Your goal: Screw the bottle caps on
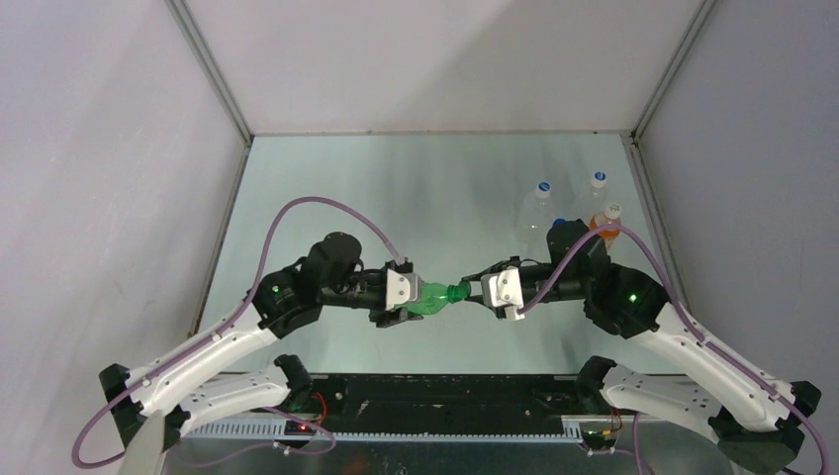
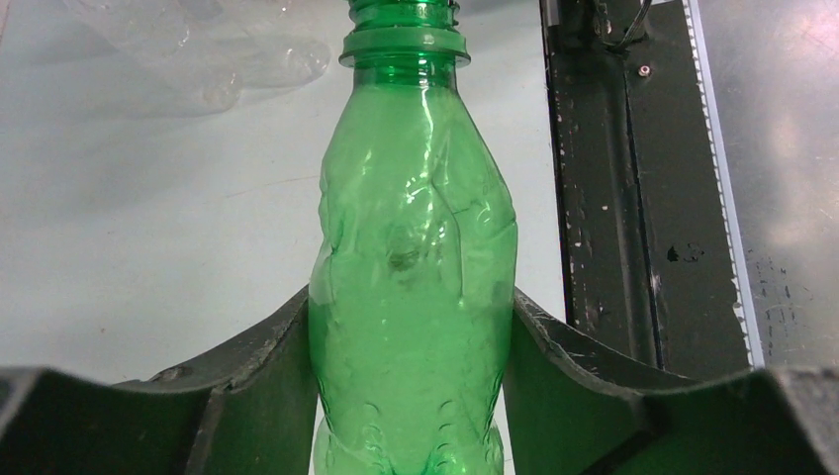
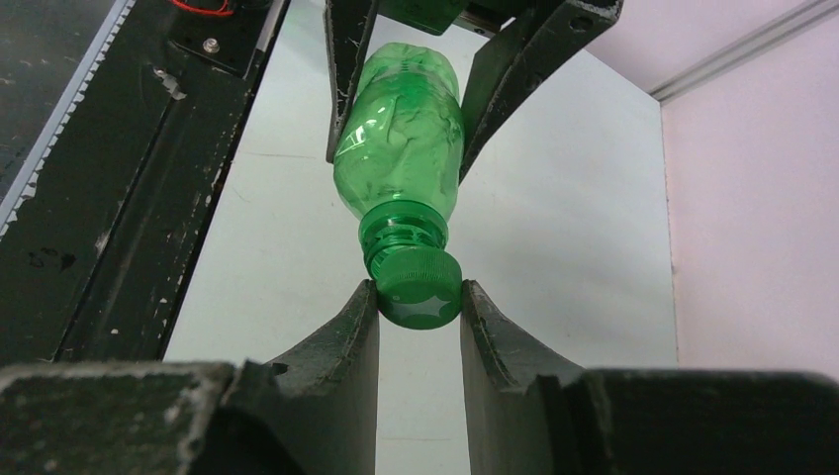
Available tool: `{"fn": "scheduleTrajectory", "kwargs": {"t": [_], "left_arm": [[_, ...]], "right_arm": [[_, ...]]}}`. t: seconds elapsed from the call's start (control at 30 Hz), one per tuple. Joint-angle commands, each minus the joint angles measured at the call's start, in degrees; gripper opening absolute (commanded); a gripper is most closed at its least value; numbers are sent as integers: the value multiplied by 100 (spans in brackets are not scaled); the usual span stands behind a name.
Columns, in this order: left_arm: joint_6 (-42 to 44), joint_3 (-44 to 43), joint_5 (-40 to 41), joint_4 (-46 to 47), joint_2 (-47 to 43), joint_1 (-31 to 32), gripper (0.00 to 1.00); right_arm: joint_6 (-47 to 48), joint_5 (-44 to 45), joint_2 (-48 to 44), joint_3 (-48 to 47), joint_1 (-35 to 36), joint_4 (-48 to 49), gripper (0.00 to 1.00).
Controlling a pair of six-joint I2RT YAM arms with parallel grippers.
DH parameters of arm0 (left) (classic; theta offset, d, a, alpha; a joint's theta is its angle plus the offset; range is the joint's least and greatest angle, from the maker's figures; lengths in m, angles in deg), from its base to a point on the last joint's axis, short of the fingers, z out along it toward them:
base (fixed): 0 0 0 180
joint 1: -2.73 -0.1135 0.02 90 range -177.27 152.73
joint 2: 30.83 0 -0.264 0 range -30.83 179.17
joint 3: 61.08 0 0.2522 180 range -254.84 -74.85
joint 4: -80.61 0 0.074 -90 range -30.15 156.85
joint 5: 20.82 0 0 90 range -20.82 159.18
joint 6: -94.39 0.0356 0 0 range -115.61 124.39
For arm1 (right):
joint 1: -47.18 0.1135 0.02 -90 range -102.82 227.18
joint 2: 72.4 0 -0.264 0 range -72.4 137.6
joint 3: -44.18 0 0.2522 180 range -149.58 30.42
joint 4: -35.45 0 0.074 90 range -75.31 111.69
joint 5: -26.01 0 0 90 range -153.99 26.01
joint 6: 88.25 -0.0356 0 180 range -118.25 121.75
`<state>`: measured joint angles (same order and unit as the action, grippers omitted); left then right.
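Observation:
My left gripper [image 1: 414,302] is shut on a green plastic bottle [image 1: 431,297] and holds it sideways above the table, neck toward the right. In the left wrist view the bottle [image 2: 411,277] fills the gap between my left gripper's [image 2: 411,332] fingers. The green cap [image 1: 459,292] sits on the bottle's neck. My right gripper [image 1: 471,290] is shut on it; in the right wrist view its fingertips pinch the cap [image 3: 420,289] from both sides, right gripper [image 3: 420,297], bottle [image 3: 401,148] beyond. A white-and-blue cap [image 1: 542,187] tops a clear bottle at the back right. A blue cap [image 1: 559,224] peeks out behind the right arm.
At the back right stand clear bottles [image 1: 597,193] and an orange bottle with a plain white cap [image 1: 611,212], close behind the right arm. The black rail [image 1: 445,391] runs along the near table edge. Grey walls enclose the table.

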<state>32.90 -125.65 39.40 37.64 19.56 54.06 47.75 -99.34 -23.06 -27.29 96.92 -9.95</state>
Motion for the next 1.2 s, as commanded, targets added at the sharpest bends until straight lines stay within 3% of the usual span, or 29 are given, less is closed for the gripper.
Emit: {"fn": "scheduleTrajectory", "kwargs": {"t": [0.0, 0.43, 1.17], "left_arm": [[2, -295, -156, 172, 16, -34, 31], [13, -310, -206, 192, -13, -196, 28], [-6, -583, -1129, 338, 405, -244, 27]], "right_arm": [[143, -150, 78, -221, 111, 117, 0], [253, -163, 177, -218, 183, -140, 0], [498, 106, 391, -162, 443, -175, 0]]}}
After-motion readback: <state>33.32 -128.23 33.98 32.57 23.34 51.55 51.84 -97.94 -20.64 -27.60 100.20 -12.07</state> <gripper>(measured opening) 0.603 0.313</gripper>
